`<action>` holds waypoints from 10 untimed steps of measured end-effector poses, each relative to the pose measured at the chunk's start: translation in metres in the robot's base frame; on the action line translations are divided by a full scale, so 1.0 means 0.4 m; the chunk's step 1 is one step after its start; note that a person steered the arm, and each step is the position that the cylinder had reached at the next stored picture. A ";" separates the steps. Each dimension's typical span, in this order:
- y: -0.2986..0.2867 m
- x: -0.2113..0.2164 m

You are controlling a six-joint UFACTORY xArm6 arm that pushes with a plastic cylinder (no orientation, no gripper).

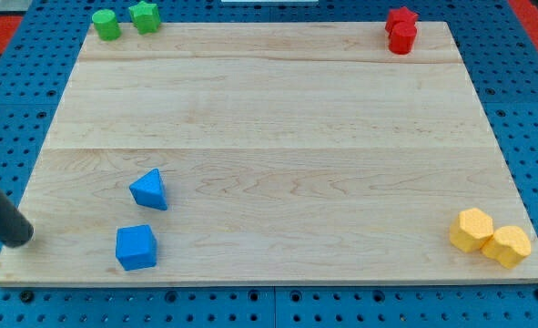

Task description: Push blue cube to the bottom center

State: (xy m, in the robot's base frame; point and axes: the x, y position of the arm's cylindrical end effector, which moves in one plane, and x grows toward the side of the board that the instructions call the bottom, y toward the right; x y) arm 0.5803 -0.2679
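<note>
The blue cube (136, 247) sits on the wooden board (278, 146) near the view's bottom left corner. A blue triangular block (149, 189) lies just above it, apart from it. My rod comes in from the view's left edge, and my tip (19, 239) rests at the board's left edge, level with the blue cube and well to its left, not touching it.
A green cylinder (106, 25) and a green star (145, 15) sit at the top left corner. A red star (400, 18) and a red cylinder (402, 39) sit at the top right. Two yellow blocks (472, 229) (507, 245) touch at the bottom right corner.
</note>
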 end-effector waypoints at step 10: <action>0.597 0.097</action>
